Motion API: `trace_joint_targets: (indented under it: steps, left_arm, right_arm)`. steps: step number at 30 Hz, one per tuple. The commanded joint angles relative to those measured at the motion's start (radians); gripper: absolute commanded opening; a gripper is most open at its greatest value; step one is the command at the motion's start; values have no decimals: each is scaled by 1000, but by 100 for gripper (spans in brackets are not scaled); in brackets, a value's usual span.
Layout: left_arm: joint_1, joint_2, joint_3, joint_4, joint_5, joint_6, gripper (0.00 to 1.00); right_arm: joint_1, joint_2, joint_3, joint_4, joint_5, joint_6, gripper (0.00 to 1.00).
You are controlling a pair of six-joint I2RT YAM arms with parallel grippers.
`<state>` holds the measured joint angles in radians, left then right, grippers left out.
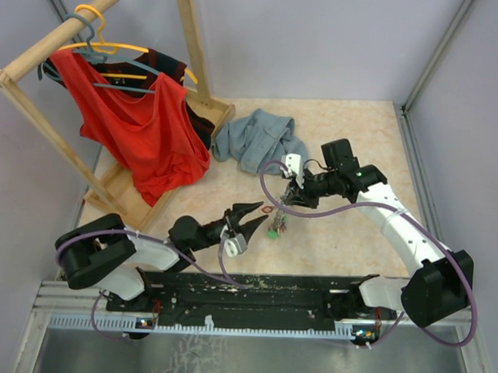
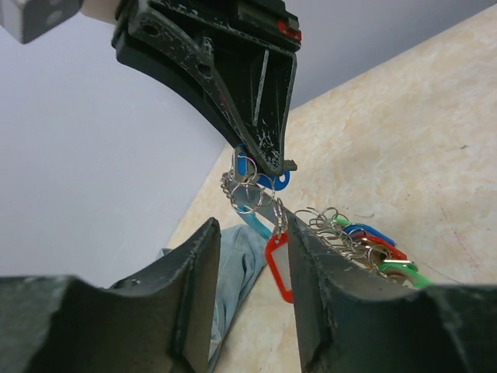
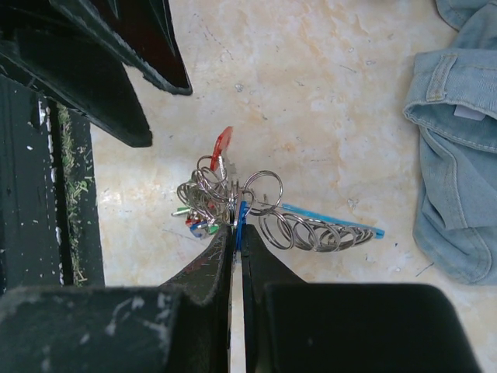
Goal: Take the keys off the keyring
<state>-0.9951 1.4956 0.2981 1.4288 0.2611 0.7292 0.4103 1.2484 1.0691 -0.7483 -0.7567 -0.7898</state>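
As the right gripper (image 3: pixel 237 233) presses its fingers together on a blue-headed key (image 3: pixel 241 216), the keyring (image 3: pixel 311 231) and its tangle of keys (image 3: pixel 203 203) dangle low over the beige table (image 1: pixel 341 124), near a denim garment (image 1: pixel 251 137); the left gripper (image 2: pixel 250 229) hovers with fingers spread, a red-headed key (image 2: pixel 279 264) just beside one fingertip; light, slick and likely to swing, the bunch looks best taken by a plastic head, not the thin wire rings.
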Motion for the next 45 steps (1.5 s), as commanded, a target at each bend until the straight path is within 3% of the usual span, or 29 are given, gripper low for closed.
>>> trace_joint_targets:
  steps: [1,6,12,18,24,29,34,45]
  left_arm:
    - [-2,-57,-30,70,9,-50,50]
    - [21,-77,-22,22,45,-54,61]
    - [35,-114,16,-80,123,-97,66]
    - [35,-163,53,-97,167,-310,62]
    - [35,-204,83,-181,34,-640,62]
    - [32,-166,81,-186,0,-749,61]
    - [17,-87,62,-81,-26,-767,55]
    - [7,18,114,-72,-96,-743,49]
  right_arm:
    - [2,-39,54,23,-44,-18,0]
    - [2,-52,74,-6,-39,-43,0]
    - [-1,-70,112,-39,-42,-49,0]
    - [-24,-87,137,-63,-56,-51,0]
    - [-30,-91,135,-63,-61,-49,0]
    - [-30,-91,132,-60,-60,-48,0]
    - [-30,-91,129,-58,-61,-48,0]
    - [-30,-89,125,-57,-70,-48,0]
